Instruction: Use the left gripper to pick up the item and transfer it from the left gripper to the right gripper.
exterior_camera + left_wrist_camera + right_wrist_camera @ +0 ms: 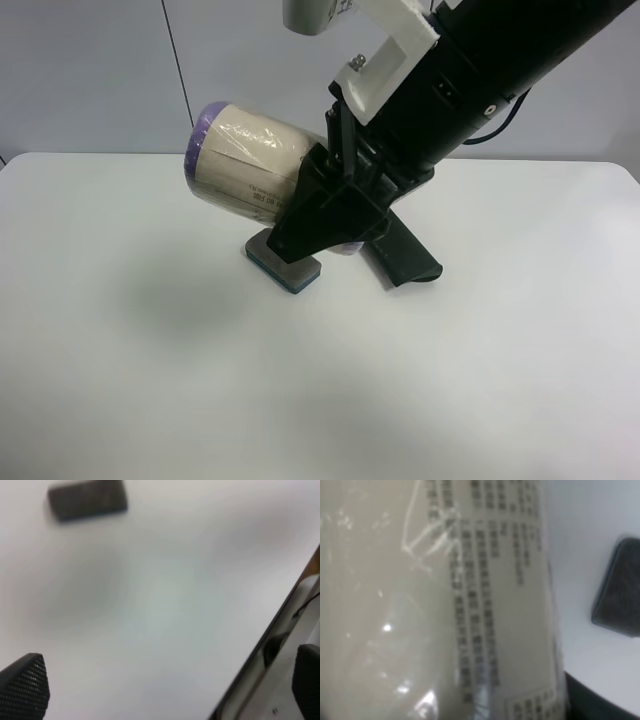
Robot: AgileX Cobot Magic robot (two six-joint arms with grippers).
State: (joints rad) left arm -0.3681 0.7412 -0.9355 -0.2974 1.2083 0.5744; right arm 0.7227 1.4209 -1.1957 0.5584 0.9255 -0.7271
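The item (245, 160), a cream canister with purple ends and dark print, hangs lying on its side above the white table (120, 380). My right gripper (352, 250), the black claw with the white bracket, is shut on the item's end at the exterior high view's right. In the right wrist view the item (445, 605) fills most of the picture, and the fingers do not show. My left gripper (165, 685) stands open over bare table with nothing between its fingertips (25, 687). It is out of the exterior high view.
A grey-and-blue eraser block (282, 262) lies on the table right under the held item. A dark flat block (87, 500) shows in the left wrist view and a dark flat thing (620, 590) in the right wrist view. The table's edge (265, 635) runs near the left gripper.
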